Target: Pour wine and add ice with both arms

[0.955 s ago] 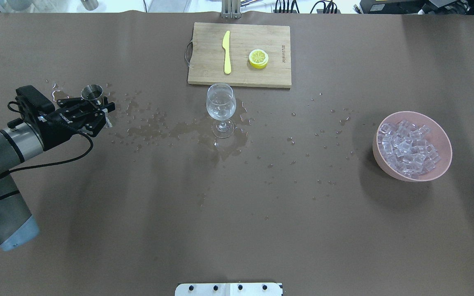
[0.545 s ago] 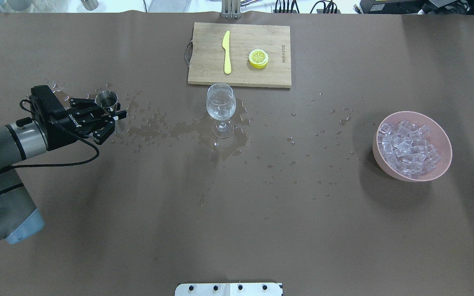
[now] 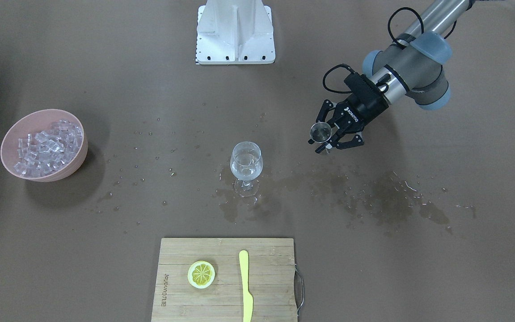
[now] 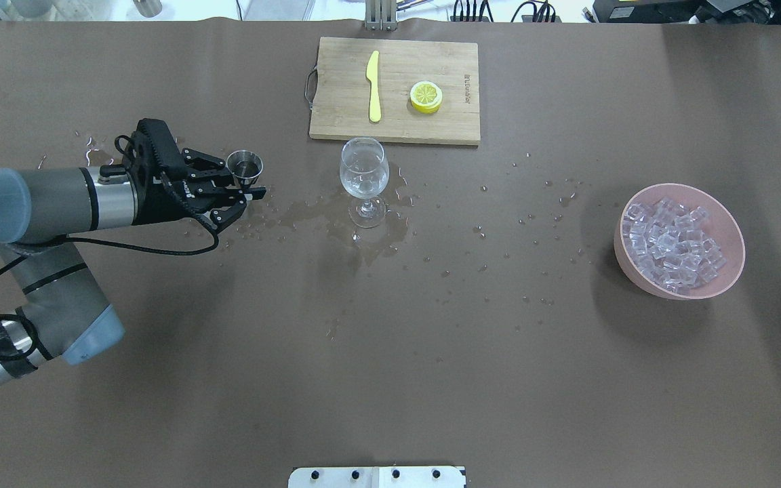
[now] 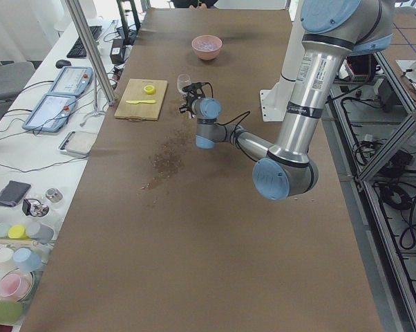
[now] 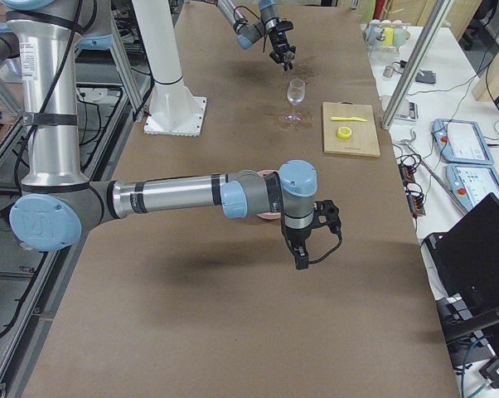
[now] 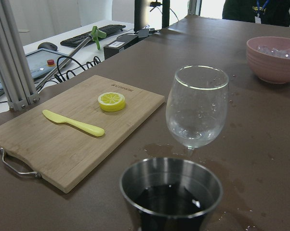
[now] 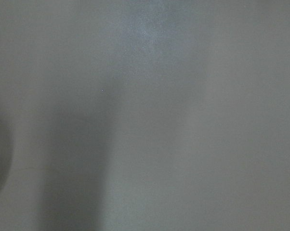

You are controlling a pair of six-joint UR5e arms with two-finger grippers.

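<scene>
My left gripper is shut on a small steel cup, held upright above the wet table left of the clear stemmed glass. In the left wrist view the cup holds liquid that looks dark inside the steel, with the glass just beyond it, wet with drops. The ice is heaped in a pink bowl at the right. My right gripper shows only in the exterior right view, low over the table beside the bowl; I cannot tell if it is open or shut.
A wooden cutting board with a yellow knife and a lemon slice lies behind the glass. Spilled drops and wet patches spread around the glass and to its left. The white base block stands at the robot's side.
My left arm has carried the steel cup to the right, from the far left of the table to close beside the glass. The glass and the bowl have not moved.
</scene>
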